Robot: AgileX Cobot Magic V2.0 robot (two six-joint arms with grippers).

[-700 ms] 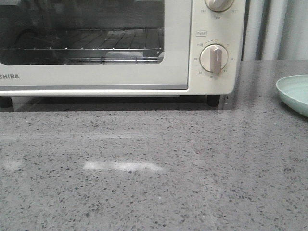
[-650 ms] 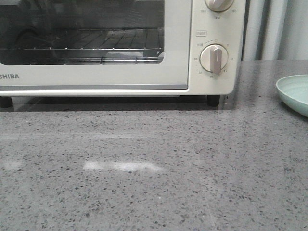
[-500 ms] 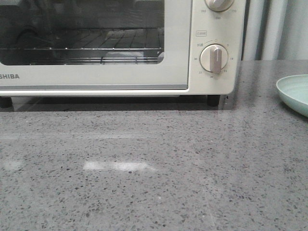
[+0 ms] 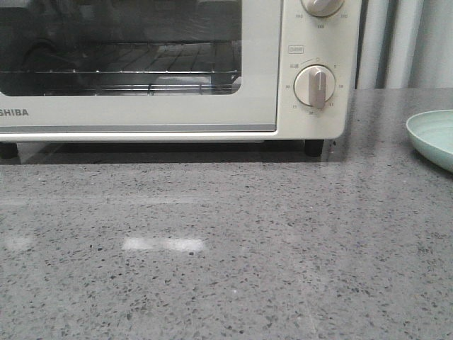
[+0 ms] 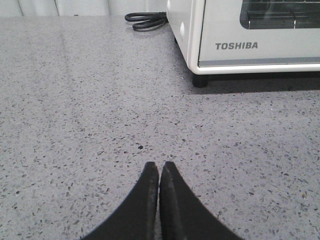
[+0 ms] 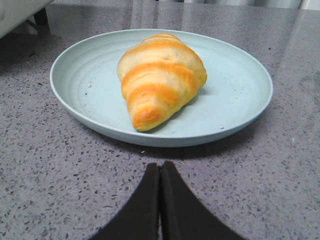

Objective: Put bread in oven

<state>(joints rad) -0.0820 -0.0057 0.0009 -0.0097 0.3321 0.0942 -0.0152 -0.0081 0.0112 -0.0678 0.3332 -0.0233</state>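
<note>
Nothing is under way yet: the task stands at its very start, by my reading. The left gripper point(image 5: 159, 172) hovers low over the speckled grey worktop point(image 5: 90, 110) with its fingertips pressed together, holding nothing. From it, the oven point(image 5: 240, 35) sits at about 1 o'clock, door closed, and a coiled black cord point(image 5: 146, 20) lies beside the oven's side wall at 12 o'clock.

In the front view the door's glass shows the wire rack point(image 4: 141, 71) bare, with a beige dial point(image 4: 315, 85) to the right of the door. At 3 o'clock in that view only the rim of the pale green plate point(image 4: 432, 138) shows.

The right gripper point(image 6: 160, 175) is likewise closed and empty, just short of the plate's near rim. The bread point(image 6: 160, 80) lies on the plate at 12 o'clock from it, one tapered end towards the gripper.

The shut door stands in the way (the bread cannot go in until it is open). The next move probably calls for the left gripper to open the door, and for the right to spread its fingers before closing on the bread.
</note>
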